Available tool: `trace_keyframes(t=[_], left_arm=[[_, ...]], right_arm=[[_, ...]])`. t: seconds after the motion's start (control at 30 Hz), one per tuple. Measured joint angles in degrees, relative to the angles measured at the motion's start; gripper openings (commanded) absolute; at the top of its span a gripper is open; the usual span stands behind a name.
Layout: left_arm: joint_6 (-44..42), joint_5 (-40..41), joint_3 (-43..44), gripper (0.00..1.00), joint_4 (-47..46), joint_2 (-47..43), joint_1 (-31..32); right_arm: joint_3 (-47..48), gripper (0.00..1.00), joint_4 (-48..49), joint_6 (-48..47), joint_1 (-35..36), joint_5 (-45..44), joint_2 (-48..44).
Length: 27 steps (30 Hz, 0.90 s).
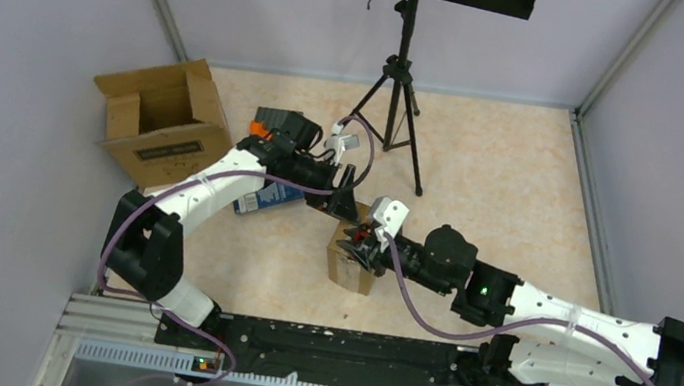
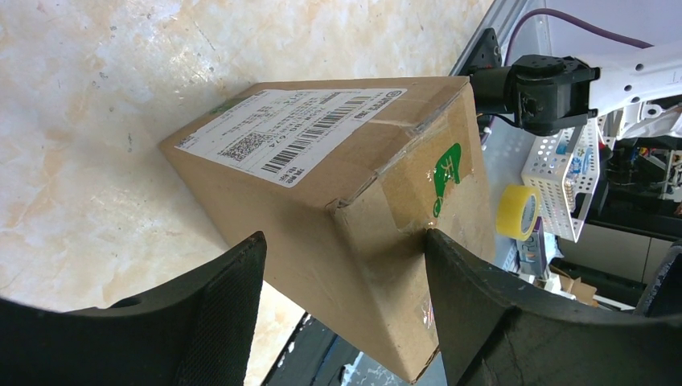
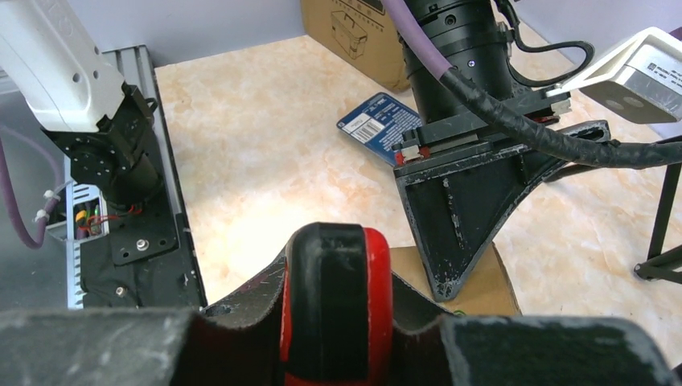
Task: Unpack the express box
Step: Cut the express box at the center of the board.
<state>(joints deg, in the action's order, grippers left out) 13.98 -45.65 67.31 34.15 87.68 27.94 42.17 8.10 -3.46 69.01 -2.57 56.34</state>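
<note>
Centrally, toward the worktop's front edge, express box [image 1: 352, 273] stood on end, left gripper [image 2: 342, 240] straddled its top corner, seemingly pinching it, right gripper [image 3: 338, 326] clenched on red-and-black tool [image 3: 342, 265] against the box.

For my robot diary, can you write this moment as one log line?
left gripper: astride express box, grip unclear | right gripper: shut on red tool | express box: taped shut

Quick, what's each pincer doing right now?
Left pincer: spread around the cardboard box; whether it grips cannot be told.
Right pincer: closed on a red-and-black tool.
</note>
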Motion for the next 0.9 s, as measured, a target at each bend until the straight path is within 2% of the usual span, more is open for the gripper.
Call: trace_keyframes(t=[0.63, 0.8, 0.9], left_arm=[[-0.22, -0.24, 0.02, 0.74, 0.17, 0.11, 0.26], [-0.68, 1.03, 1.42, 0.80, 1.84, 0.15, 0.37], [-1.03, 4.63, 4.52, 0.84, 4.50, 0.31, 0.42]], right_arm=[[0.37, 0.00, -3.72, -1.29, 1.38, -2.38, -2.01], [0.37, 0.00, -3.58, -0.94, 1.38, -2.80, -2.01], [0.37, 0.00, -3.54, -0.37, 1.40, -3.04, -1.99]])
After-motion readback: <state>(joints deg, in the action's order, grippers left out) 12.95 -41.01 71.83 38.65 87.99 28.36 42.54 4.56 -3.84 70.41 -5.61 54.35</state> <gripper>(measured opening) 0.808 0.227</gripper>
